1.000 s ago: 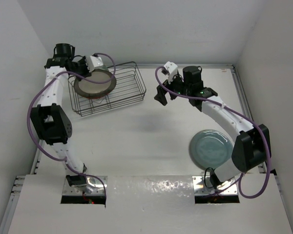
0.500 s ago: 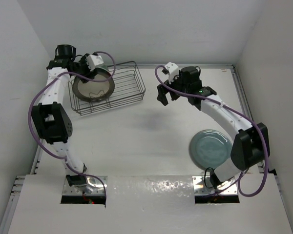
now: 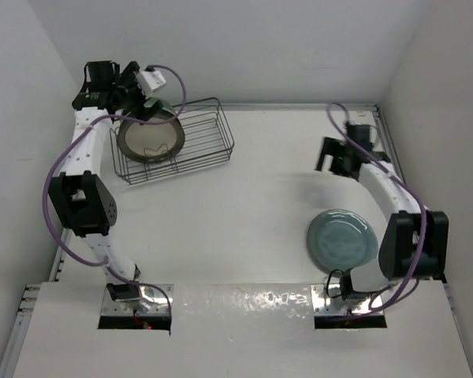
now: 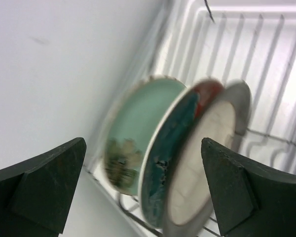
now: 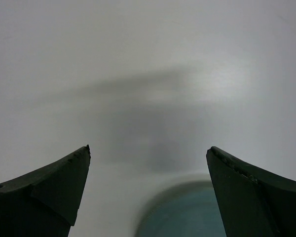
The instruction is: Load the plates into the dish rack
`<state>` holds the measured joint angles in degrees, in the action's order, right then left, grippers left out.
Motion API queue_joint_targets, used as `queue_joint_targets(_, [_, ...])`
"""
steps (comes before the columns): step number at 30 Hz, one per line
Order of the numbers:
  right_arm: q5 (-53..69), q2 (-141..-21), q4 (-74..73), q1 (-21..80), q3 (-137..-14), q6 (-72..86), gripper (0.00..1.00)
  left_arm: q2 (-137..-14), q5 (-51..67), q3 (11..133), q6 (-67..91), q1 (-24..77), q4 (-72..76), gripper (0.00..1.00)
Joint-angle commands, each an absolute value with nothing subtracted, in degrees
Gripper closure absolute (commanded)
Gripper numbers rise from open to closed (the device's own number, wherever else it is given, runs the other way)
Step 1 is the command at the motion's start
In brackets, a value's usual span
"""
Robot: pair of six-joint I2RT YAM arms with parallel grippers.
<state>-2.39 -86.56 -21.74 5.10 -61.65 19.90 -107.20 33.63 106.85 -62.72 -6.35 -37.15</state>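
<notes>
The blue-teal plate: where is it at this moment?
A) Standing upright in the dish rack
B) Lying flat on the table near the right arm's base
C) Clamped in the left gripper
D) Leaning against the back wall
B: the top view shows the blue-teal plate lying flat on the table close to the right arm's base, well apart from the dish rack and held by neither arm.

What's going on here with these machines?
Plates are being loaded into a dark wire dish rack. Three stand in it: a pale mint-green plate, a red-and-teal patterned plate and a cream plate with a dark rim. The left pincer hovers open above them. The right pincer, also open, hangs near the dusty blue-teal plate lying flat on the table.
</notes>
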Motion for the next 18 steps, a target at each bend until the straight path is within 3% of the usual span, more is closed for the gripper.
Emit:
queue_joint_targets(1, [-9.23, -78.24, -29.27, -7.42, -55.31, 30.14, 0.01, -100.20, 34.02, 110.74, -54.01, -3.43, -26.74, 0.01])
queue_joint_targets(7, [-11.69, -67.95, -27.78, -20.72, -37.21, 34.35, 0.01, -98.44, 40.06, 110.22, -44.83, 2.28, -32.51, 0.01])
queue_joint_targets(12, [-9.58, -68.37, -22.42, -32.15, -32.70, 27.96, 0.01, -98.44, 49.12, 106.62, -44.65, 3.96, -38.05, 0.01])
queue_joint_targets(16, [-0.37, -71.45, -20.13, -33.49, -30.77, 25.22, 0.02, -98.88, 47.39, 104.68, -44.56, 4.48, -37.62, 0.01])
queue_joint_targets(18, [5.52, -73.91, -18.11, -33.57, -28.92, 25.31, 0.07, -98.70, 46.15, 103.80, -44.65, 5.10, -37.00, 0.01])
